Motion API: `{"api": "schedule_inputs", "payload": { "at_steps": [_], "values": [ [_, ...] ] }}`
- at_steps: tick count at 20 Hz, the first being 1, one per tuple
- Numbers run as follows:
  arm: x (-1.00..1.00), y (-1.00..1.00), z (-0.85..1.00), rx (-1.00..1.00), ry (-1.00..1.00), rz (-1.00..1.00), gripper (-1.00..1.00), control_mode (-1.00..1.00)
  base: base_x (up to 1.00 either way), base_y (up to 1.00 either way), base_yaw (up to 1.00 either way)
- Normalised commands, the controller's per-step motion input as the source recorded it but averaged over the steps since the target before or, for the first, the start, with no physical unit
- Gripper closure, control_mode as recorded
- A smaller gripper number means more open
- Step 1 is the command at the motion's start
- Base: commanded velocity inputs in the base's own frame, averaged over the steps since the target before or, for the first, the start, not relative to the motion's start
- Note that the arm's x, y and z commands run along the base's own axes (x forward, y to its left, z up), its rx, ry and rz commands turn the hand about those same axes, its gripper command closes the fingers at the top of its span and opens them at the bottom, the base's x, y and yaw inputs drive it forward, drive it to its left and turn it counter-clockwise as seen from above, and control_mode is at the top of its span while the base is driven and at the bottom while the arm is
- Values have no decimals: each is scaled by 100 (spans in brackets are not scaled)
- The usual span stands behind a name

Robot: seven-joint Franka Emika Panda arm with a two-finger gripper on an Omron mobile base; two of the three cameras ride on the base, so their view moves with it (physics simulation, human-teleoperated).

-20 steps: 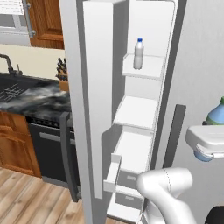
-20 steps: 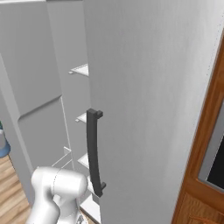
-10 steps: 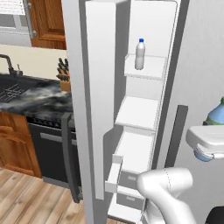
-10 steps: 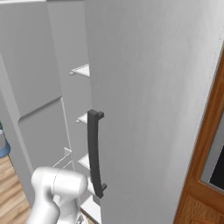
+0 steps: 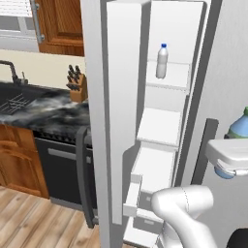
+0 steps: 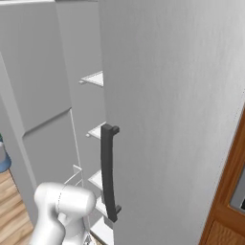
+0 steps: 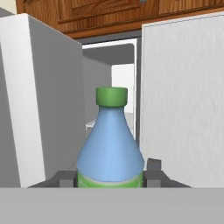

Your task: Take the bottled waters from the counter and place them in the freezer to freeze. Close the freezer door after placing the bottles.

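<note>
Item: blue-green bottle (image 7: pixel 110 148), green cap, clamped in the gripper (image 7: pixel 109 178).
Fingers closed against both sides of the bottle, which stands upright between them. Beyond it: freezer (image 5: pixel 164 126), door (image 5: pixel 109 121) swung open. Farthest in: white bottle (image 5: pixel 162 61), blue cap, upright on a high shelf.
</note>
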Motion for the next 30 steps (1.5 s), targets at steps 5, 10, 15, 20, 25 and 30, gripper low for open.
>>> {"api": "schedule_inputs", "payload": {
  "at_steps": [5, 10, 15, 20, 25, 30],
  "values": [
    [0, 0, 0, 0, 0, 0, 100, 100, 39, 3, 0],
    [0, 0, 0, 0, 0, 0, 100, 100, 20, 0, 0],
    [0, 0, 0, 0, 0, 0, 100, 100, 1, 0, 0],
    [0, 0, 0, 0, 0, 0, 100, 100, 1, 0, 0],
    [7, 0, 0, 0, -3, 2, 100, -100, 2, 0, 0],
    [26, 1, -8, 0, -9, 5, 100, -100, 0, 0, 0]
  ]
}}
